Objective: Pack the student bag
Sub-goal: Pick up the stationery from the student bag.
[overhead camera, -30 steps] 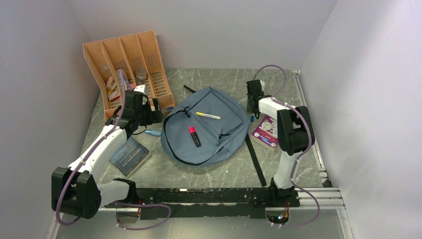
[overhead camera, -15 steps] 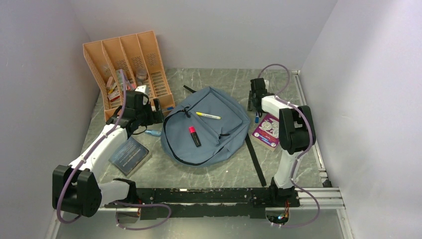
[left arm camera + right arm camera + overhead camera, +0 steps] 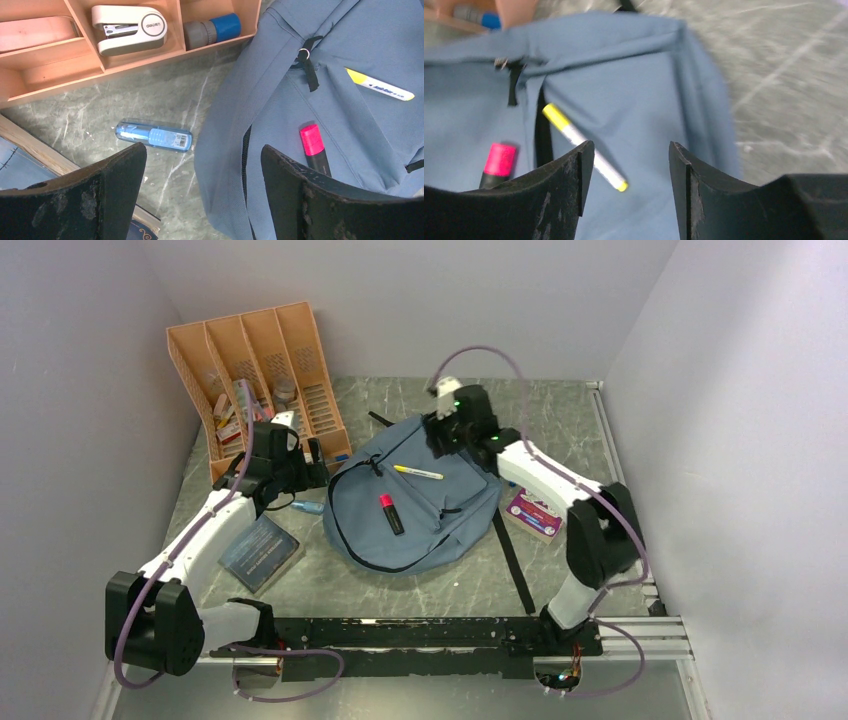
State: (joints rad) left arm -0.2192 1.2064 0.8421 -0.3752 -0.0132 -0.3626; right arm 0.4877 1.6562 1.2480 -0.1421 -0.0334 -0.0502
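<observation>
The bag point(image 3: 420, 540) lies flat in the middle of the table, with a yellow pen point(image 3: 571, 134) and a pink marker point(image 3: 499, 160) loose on its front. My right gripper point(image 3: 629, 150) hangs over its far end, jaws apart and empty, the pen just below them. I judge this is the pick: next I must drop, square the jaws across the pen and close. My left gripper point(image 3: 200, 155) hovers wide and empty at the bag's left edge, near a blue tube point(image 3: 154, 136).

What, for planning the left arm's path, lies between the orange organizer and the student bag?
A small blue tube, lying flat; the left wrist view shows it.
</observation>
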